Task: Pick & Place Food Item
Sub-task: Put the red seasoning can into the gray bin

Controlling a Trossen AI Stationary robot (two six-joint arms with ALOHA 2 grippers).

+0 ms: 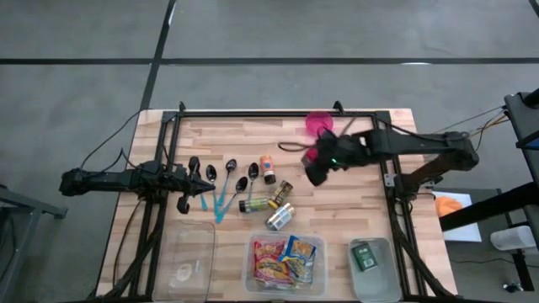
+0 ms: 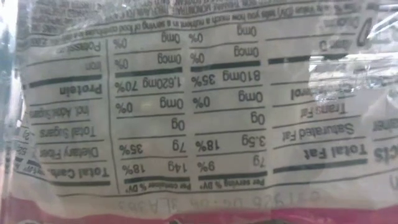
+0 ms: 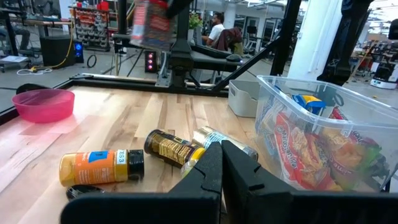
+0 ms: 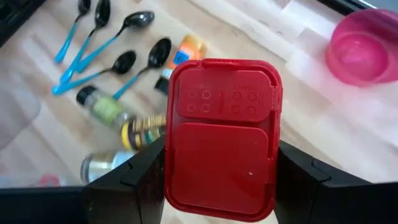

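Above the wooden table (image 1: 354,202), near its far edge and just beside the pink bowl (image 1: 319,124), hung a container with a red flip-top lid (image 4: 221,137), pinched between the two dark fingers (image 4: 134,177) of the right gripper (image 1: 320,164). Its lid looked like hard, smooth plastic, stiff enough to take a firm squeeze but apt to slip if the hold loosened. I judged it fairly light, and the flat sides below the lid seemed the sensible place to hold it, as the gripper did.

On the near side of the bowl, spice jars (image 1: 278,198) and blue-handled spoons (image 1: 223,189) lay scattered. Nearer still stood a clear bin of snack packets (image 1: 286,263), a likely home for it. Well left of the bowl, the left gripper (image 1: 202,187) rested with its fingers pressed together.
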